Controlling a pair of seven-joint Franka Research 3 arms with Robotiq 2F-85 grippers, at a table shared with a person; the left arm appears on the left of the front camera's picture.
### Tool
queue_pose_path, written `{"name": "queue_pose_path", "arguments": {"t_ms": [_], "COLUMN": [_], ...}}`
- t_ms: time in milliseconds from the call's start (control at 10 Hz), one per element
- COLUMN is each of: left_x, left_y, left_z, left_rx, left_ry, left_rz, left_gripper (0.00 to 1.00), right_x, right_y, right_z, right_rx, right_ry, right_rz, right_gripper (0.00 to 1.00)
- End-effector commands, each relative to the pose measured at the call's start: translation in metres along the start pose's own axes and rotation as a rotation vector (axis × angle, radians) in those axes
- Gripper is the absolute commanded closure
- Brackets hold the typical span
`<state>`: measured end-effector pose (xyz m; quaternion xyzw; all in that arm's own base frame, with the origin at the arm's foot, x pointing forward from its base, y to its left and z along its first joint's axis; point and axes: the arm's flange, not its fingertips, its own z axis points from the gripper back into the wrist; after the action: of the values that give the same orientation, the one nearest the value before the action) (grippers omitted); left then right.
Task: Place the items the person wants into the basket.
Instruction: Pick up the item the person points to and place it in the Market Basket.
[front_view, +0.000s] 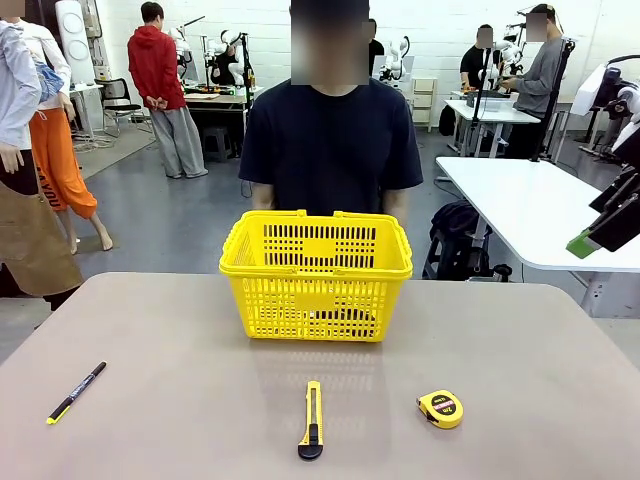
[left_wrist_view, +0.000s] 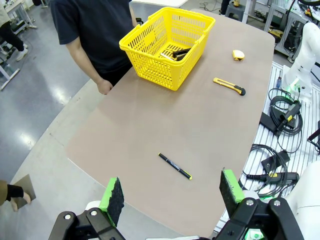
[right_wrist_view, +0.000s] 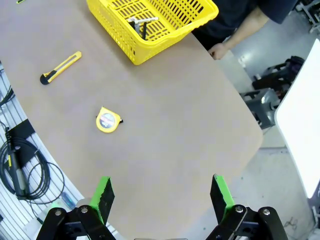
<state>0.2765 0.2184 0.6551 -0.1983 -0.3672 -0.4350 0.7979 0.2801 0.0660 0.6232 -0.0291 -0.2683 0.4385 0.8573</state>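
The yellow basket (front_view: 316, 275) stands at the table's far middle, in front of the person (front_view: 332, 140) in a black T-shirt. Inside the basket (left_wrist_view: 167, 47) lies a tool with black handles (left_wrist_view: 181, 51) and a silvery metal end. The round yellow tape measure (front_view: 440, 408) rests on the table near the front right, also seen as tape measure (right_wrist_view: 107, 120). My left gripper (left_wrist_view: 171, 190) hovers open high over the table's left end. My right gripper (right_wrist_view: 162, 192) is open too, high above the right end, with nothing between its fingers.
A yellow utility knife (front_view: 312, 420) lies at the front middle and a slim black pen (front_view: 77, 391) at the front left. The person's hand (left_wrist_view: 104, 87) rests at the far edge beside the basket. Cables (left_wrist_view: 280, 125) lie off the table's near side.
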Motion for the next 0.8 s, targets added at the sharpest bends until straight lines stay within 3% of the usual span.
{"name": "queue_pose_path", "arguments": {"t_ms": [0,600,700], "left_x": [0.0,0.0,0.0], "left_y": [-0.001,-0.001,-0.001], "left_z": [0.0,0.0,0.0], "left_rx": [0.001,0.001,0.001], "left_ry": [-0.007,-0.007,-0.007], "left_rz": [-0.006,-0.006,-0.006], "left_gripper": [0.0,0.0,0.0], "right_x": [-0.003,0.0,-0.02], "right_y": [0.001,0.0,-0.022], "right_z": [-0.002,0.0,0.01], "right_rx": [-0.007,0.0,0.05], "right_ry": [0.017,0.0,-0.005], "right_rz": [-0.005,0.0,-0.043], "right_gripper": [0.0,0.0,0.0]}}
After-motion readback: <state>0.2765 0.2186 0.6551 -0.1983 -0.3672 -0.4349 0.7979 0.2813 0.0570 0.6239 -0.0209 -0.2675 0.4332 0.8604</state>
